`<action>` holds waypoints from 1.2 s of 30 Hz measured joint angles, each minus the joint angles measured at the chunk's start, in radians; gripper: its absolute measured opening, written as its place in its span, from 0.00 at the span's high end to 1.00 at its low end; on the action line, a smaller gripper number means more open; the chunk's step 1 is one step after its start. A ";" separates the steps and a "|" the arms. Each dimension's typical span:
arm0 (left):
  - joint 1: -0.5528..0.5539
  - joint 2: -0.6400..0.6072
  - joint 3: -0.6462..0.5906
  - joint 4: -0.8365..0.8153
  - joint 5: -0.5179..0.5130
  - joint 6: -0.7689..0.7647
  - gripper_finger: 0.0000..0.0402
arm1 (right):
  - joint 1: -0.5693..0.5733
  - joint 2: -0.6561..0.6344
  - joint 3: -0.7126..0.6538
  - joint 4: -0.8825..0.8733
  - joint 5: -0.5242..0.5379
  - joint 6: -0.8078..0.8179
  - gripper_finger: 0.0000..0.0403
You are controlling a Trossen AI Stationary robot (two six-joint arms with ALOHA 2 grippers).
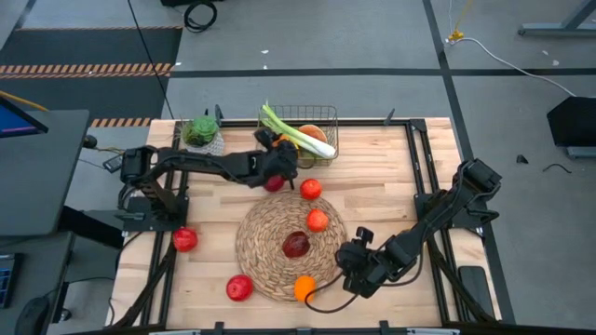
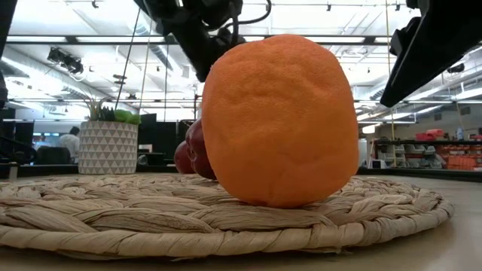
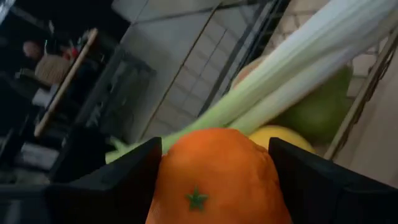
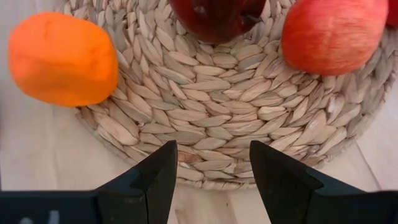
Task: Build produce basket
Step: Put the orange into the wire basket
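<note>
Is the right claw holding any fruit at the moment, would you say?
No: in the right wrist view the right claw stands open and bare over the mat, with the orange off to one side.

two oranges (image 1: 304, 288), six red apples (image 1: 185, 239), one leek (image 1: 296, 133), one basket (image 1: 328, 115)

The basket (image 1: 321, 130) sits at the surface's (image 1: 391, 195) far edge; the leek (image 1: 296, 133) lies across it, the mat (image 1: 270, 265) nearer.
</note>
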 joint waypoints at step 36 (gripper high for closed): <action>0.280 -0.001 0.000 -0.094 0.225 -0.165 0.28 | 0.006 0.000 0.000 -0.083 -0.045 0.010 0.48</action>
